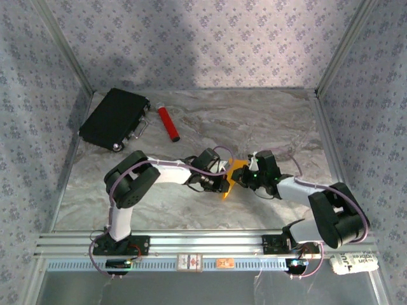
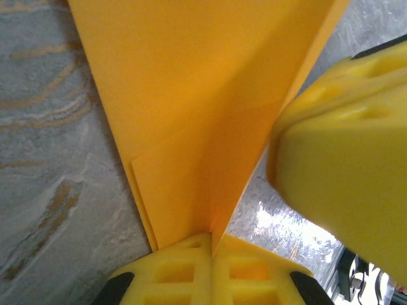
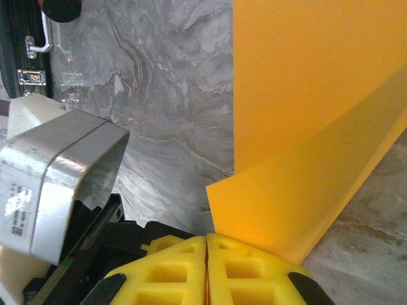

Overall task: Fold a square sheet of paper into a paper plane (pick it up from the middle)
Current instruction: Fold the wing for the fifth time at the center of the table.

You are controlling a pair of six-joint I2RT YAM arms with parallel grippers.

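**A:** So, where do we have the square sheet of paper (image 1: 234, 171)?

**B:** Mid-table, raised on edge between our two arms and partly folded. From both wrists we see one layer lapping over another along a slanted crease.

**A:** And who holds it?

**B:** Our left gripper (image 2: 212, 246) has its jaws pressed flat together on the folded lower edge, with the paper rising straight out of the seam. Our right gripper (image 3: 206, 244) is closed not quite as tight. The sheet's lower corner meets its fingertips, and we judge that it nips that corner, though the contact itself is hard to read.

**A:** Which way does the sheet lie from each?

**B:** From above, its long line runs from near-left to far-right. The left gripper meets it from the left and the right gripper from the right, their tips almost facing. From the left wrist, one of the right gripper's fingers (image 2: 343, 171) sits just beside the sheet's right edge.

**A:** So neither arm is nearer?

**B:** Both are at it. We reckon the next crease turns on that axis. A pull across it could buckle the thin paper between our two pinches.

**A:** And the rest?

**B:** The black case (image 1: 114, 119) and the red cylinder (image 1: 168, 123) lie far left on the table (image 1: 273, 121), well apart from us.
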